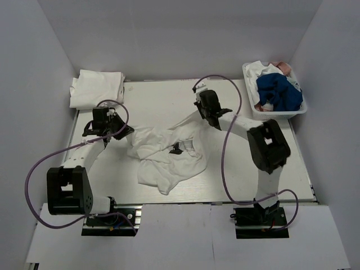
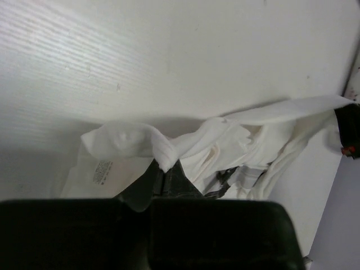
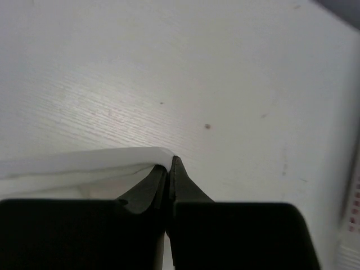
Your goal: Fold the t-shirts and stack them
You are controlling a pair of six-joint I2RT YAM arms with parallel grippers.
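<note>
At the table's middle, a crumpled white shirt is lying in a loose heap, its small black print showing. The left gripper is pinching a twisted fold of the shirt's edge toward the table's left side, jaws pressed together on it. The right gripper is pinching a corner of the same shirt toward the table's far side, jaws tight on the cloth. A folded shirt is sitting at the table's far left corner, and a basket of clothes at its far right corner.
</note>
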